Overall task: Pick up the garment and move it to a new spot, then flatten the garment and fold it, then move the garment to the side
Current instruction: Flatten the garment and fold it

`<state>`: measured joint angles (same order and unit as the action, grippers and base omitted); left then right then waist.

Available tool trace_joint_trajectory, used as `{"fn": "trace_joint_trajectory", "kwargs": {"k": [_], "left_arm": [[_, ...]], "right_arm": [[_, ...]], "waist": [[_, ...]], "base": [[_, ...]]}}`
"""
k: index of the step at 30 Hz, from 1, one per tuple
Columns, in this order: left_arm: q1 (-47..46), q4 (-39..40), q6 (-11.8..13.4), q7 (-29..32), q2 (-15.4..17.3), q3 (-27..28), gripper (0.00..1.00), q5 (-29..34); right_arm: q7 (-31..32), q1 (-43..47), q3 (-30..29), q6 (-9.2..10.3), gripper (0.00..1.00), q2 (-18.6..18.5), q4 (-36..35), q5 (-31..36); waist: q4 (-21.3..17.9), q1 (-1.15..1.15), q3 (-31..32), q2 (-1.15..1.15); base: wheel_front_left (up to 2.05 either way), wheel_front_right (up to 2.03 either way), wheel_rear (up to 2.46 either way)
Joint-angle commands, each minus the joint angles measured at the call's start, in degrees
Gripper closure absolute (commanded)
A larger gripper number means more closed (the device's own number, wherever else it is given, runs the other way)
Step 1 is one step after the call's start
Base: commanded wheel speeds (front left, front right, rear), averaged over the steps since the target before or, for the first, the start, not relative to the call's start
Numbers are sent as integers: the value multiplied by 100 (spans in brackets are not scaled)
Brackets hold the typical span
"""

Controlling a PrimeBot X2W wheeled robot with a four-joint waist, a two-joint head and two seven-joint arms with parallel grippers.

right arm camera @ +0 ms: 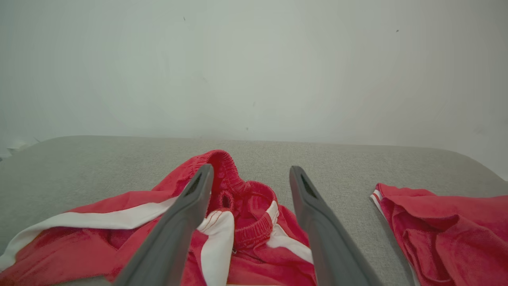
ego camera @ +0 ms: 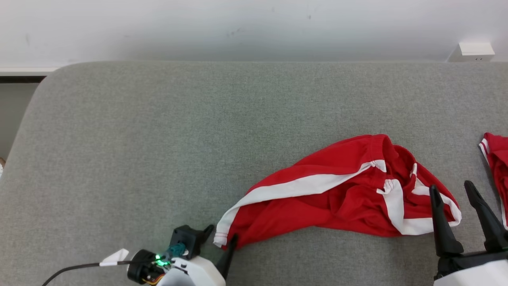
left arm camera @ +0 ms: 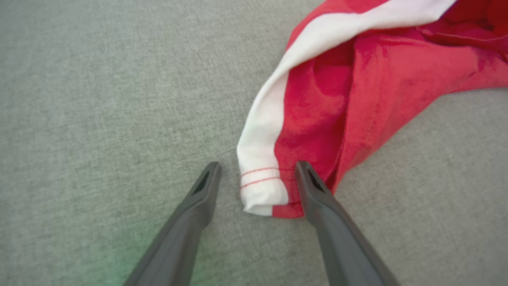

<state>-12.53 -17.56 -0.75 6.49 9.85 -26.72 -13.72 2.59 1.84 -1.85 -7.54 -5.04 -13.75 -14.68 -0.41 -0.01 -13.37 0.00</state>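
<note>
Quick look: the crumpled red shorts w/ white side stripes (ego camera: 337, 198) are the garment, lying on the grey woven cushion (ego camera: 158, 139) underneath them. The left gripper (left arm camera: 258, 171) is at the shorts' leg-hem corner, jaws spread and pinching nothing. One finger sits on bare cushion just beside the white hem, the other over the red cloth. The right gripper (right arm camera: 251, 171) is over the shorts' elastic waistband end, jaws also spread wide, nothing held. What could go wrong imo: if the left closes as is, it prob catches only the thin hem edge or one layer, so the cloth slips out on the lift. That finger over the cloth could also shove the hem and bunch it. Also, a second red garment (ego camera: 496, 167) lies near the shorts on their waistband side. If the right drifts that way, it could snag the wrong piece.
</note>
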Motion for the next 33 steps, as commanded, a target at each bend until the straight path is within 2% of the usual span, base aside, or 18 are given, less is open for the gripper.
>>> {"fn": "trace_joint_trajectory", "kwargs": {"k": [1, 2, 18, 19, 21, 28, 33], "left_arm": [[61, -202, -21, 173, -5, -74, 86, -1], [39, -227, -31, 179, -16, -91, 100, -5], [-449, -396, -59, -457, -194, -173, 100, 5], [-448, -402, -35, -522, -202, -165, 100, -4], [-459, -403, -3, -641, -193, -134, 100, -29], [-517, 107, 186, -1339, -110, 112, 100, -18], [-587, 1096, 445, -1769, 131, 420, 100, 126]], "right_arm": [[36, -126, 37, 12, 0, -69, 68, -82], [87, -160, 105, 12, 0, -131, 162, -98], [390, -1904, 1622, 12, 0, -1138, 2191, -758], [405, -1974, 1688, 12, 47, -1175, 2255, -799], [440, -2045, 1763, 12, 100, -1261, 2317, -844], [315, -2070, 1809, 12, 100, -1417, 2029, -952], [40, -2002, 1500, 12, 100, -1433, 1328, -824]], "waist": [[-2, 1, -14, 0], [-2, 1, -27, 0], [485, 1, -313, 0], [501, 1, -310, 0], [520, 1, -306, 0], [443, 1, -167, 0], [327, 1, 71, 0]], "base": [[0, 0, 0], [0, 0, 0], [0, 0, 0], [0, 0, 0], [0, 0, 0], [0, 0, 0], [0, 0, 0]]}}
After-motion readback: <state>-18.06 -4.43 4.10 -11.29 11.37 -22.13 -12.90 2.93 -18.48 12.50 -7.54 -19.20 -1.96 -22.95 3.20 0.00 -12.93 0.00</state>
